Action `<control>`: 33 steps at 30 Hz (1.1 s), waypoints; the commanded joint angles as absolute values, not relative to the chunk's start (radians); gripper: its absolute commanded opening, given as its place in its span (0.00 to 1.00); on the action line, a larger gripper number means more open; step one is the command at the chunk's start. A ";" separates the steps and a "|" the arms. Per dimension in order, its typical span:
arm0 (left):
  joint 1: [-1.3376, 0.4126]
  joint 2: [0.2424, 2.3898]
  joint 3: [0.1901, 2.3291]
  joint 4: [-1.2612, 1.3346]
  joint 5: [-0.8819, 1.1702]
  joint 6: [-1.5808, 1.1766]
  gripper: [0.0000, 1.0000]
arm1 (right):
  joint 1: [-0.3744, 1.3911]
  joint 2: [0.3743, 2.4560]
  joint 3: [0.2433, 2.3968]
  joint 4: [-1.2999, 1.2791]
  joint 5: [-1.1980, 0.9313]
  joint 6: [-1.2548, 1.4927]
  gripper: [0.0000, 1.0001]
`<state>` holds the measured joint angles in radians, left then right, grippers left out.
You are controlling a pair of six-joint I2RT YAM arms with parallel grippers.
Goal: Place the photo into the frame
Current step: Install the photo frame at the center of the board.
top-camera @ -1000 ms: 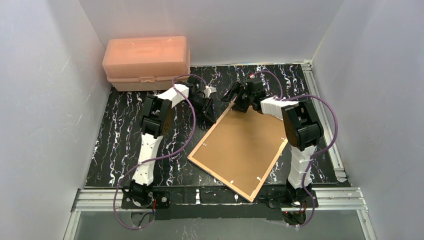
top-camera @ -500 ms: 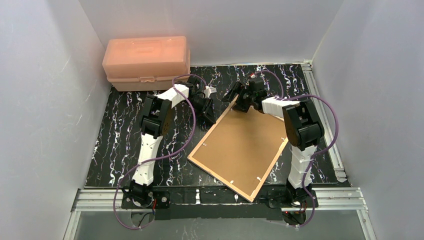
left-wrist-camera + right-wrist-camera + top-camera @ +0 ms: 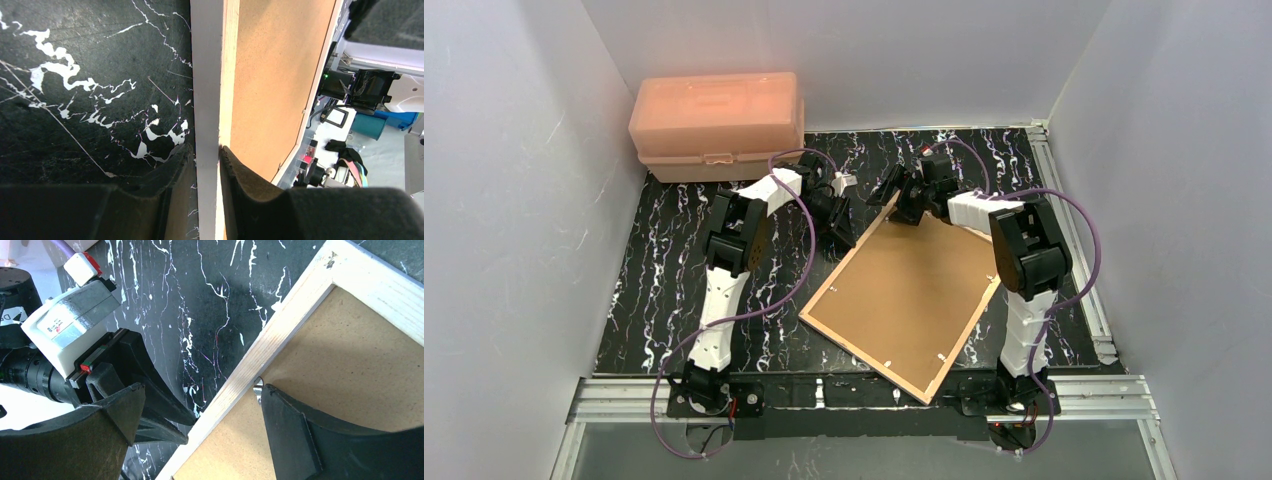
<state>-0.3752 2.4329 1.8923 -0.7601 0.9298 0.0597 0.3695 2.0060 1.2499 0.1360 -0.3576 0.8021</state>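
While the top camera looks down, the frame (image 3: 904, 300) lies back-up and skewed on the worktop (image 3: 674, 270), its near corner poking past the front edge and the pink box (image 3: 714, 120) well apart at the back left. Over to the left wrist: the left hand (image 3: 205, 149) is clamped on the frame's rim, one finger on the white outer edge, the other on the wood beside the backing board (image 3: 275, 75). Right wrist: the right hand (image 3: 202, 390) gapes wide astride the far rim, one fingertip (image 3: 272, 400) right at a metal tab (image 3: 258, 384).
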 commanded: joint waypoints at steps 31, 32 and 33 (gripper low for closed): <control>-0.387 2.367 1.802 -0.761 0.849 0.098 0.25 | 0.358 1.785 1.278 -0.167 -0.021 0.598 0.97; -0.388 2.367 1.801 -0.761 0.853 0.096 0.25 | 0.357 1.771 1.261 -0.159 -0.011 0.598 0.97; -0.389 2.368 1.801 -0.760 0.854 0.095 0.25 | 0.353 1.765 1.251 -0.156 -0.006 0.600 0.97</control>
<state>-0.3756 2.3974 1.8286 -0.7437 0.9279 0.0605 0.3611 1.8278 1.3079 -0.1261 -0.1249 0.6346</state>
